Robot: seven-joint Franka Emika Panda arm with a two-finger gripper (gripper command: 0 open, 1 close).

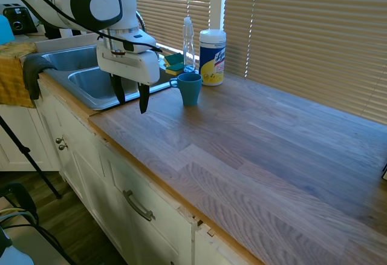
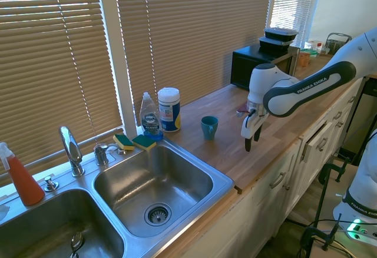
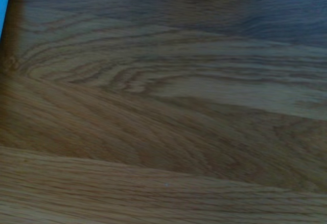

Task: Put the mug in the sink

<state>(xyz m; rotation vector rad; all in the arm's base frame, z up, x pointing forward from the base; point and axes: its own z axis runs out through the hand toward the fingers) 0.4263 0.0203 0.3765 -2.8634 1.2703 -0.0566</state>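
Upright mug (image 1: 190, 88) on counter, seemingly just beyond spread tool (image 1: 130, 97).

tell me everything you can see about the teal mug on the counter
The small plain teal-blue mug stands upright on the wooden countertop, open mouth up, its one side handle turned toward the stainless steel sink. It looks glazed and smooth, with no print. What is inside cannot be seen. It sits just in front of the white wipes canister, apart from it. The open end effector hangs nearby, not touching it.
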